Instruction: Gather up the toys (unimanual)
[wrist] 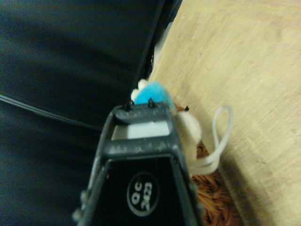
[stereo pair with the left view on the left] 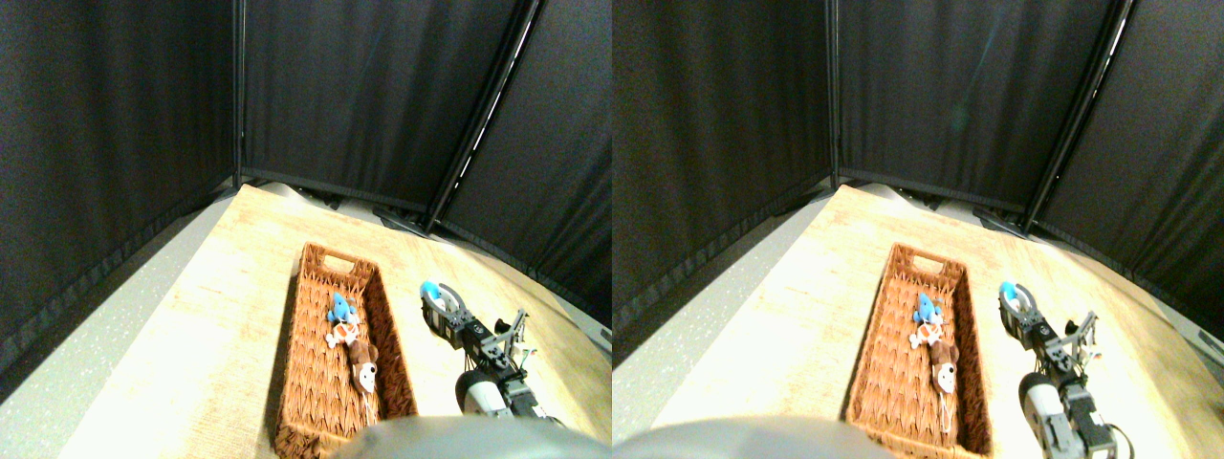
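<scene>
Black curtain panels [stereo pair with the left view on the left: 363, 96] behind a pale wooden tabletop [stereo pair with the left view on the left: 220, 316]; on it a long brown wicker basket [stereo pair with the left view on the left: 316, 382] holding a blue toy [stereo pair with the left view on the left: 339, 308], an orange-and-white toy [stereo pair with the left view on the left: 343, 334] and a brown toy [stereo pair with the left view on the left: 363, 363] in a row, its near end cut off by the frame edge. Just right of the basket, above the table, right gripper [stereo pair with the left view on the left: 437, 295] clenched on a blue-and-white toy [wrist: 153, 92], white string tail [wrist: 221, 136] looping out beside the jaw. Toy body largely hidden behind the dark jaw frame, blurred in the wrist view.
</scene>
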`<move>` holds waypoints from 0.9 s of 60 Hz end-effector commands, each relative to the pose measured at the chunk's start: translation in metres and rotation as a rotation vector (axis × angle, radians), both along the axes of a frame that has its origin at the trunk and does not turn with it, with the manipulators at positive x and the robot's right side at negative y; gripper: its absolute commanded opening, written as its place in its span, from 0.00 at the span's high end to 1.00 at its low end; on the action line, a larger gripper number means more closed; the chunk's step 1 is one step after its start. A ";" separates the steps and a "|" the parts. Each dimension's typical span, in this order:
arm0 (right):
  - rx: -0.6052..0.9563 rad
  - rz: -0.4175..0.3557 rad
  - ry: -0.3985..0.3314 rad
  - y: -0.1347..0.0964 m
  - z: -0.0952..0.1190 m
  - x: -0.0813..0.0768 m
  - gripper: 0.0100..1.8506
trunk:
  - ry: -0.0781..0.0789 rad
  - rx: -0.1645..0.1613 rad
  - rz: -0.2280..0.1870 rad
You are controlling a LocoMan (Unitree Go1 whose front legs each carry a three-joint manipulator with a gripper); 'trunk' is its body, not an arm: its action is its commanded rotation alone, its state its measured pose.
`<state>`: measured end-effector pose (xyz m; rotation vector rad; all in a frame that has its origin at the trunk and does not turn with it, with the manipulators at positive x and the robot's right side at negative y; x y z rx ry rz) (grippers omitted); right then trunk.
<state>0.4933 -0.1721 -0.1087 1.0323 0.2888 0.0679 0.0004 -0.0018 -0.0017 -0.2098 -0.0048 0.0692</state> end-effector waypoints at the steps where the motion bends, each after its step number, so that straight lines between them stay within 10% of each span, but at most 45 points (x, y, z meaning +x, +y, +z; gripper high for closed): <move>1: 0.079 -0.008 0.012 0.010 0.004 0.001 0.97 | -0.018 -0.044 0.046; 32: 0.096 0.112 0.085 0.077 -0.006 0.002 0.94 | -0.024 -0.119 0.139; 54: 0.079 0.123 0.132 0.079 -0.021 0.006 0.92 | -0.011 -0.103 0.125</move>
